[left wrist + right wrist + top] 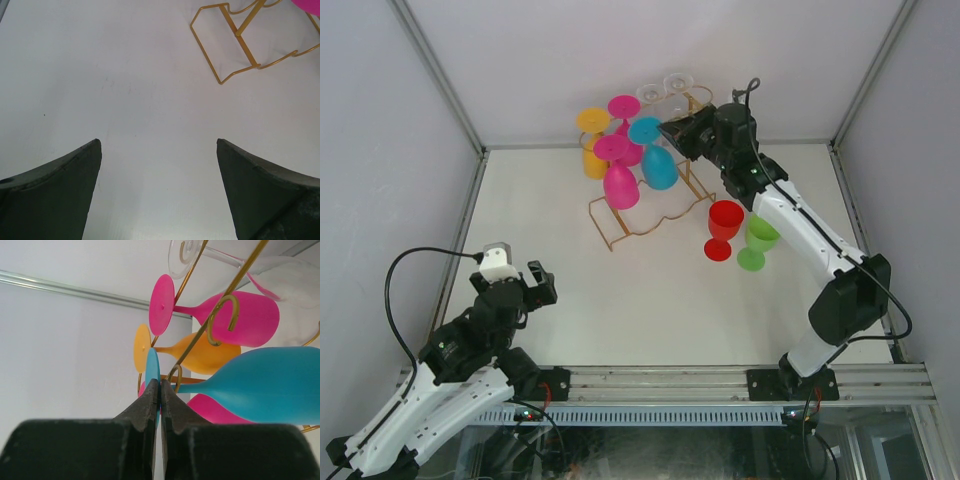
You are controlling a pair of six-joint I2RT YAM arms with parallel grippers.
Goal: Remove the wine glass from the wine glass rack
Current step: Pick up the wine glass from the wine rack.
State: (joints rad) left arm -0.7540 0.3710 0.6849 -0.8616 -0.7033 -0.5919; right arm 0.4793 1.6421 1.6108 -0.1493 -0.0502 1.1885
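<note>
Between the right gripper (159, 382) fingers, clamped tight, sits the blue wine glass (260, 385) by its foot, hanging on the wine glass rack (246, 49); left gripper (157, 142) gapes wide.

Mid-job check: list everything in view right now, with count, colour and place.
rack: one, gold wire, back centre of table
blue glass: one, blue, hanging on rack, foot pinched by right gripper
pink glasses: two, pink, hanging on rack
orange glass: one, orange, hanging at rack's left
clear glasses: two, clear, hanging at rack's back
red glass: one, red, standing on table right of rack
green glass: one, green, standing beside red glass
table: one, white
left gripper: one, black, open over bare table
right gripper: one, black, shut on blue glass
</note>
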